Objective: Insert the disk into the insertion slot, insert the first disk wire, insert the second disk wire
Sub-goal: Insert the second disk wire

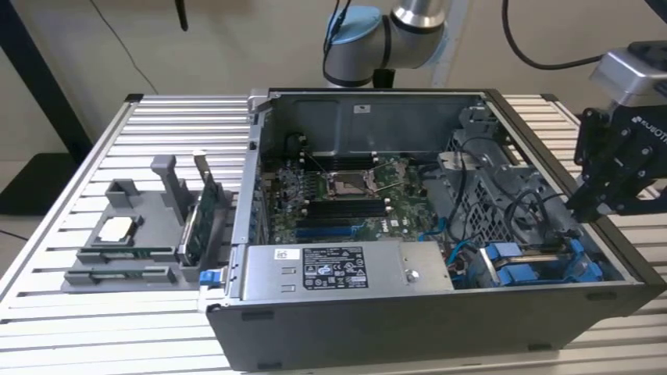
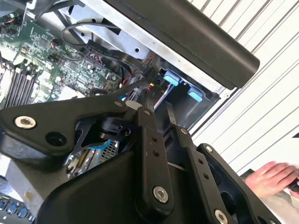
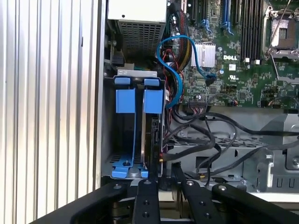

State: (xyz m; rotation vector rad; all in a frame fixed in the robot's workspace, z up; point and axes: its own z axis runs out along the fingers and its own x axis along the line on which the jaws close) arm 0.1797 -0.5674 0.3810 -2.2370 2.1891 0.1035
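"One disk [image 3: 154, 140], where is it?"
"I see it standing on edge in the insertion slot [image 3: 135, 73], next to black wires [image 3: 208, 136]."
"And your gripper?"
"My gripper [image 3: 169, 171] hangs right by the disk's end. Gripping or loose, I cannot tell."

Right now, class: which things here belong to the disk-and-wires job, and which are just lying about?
Job:
slot
disk, seemingly seated in it
wires
gripper

Lying about:
green card
chip
holder
power supply
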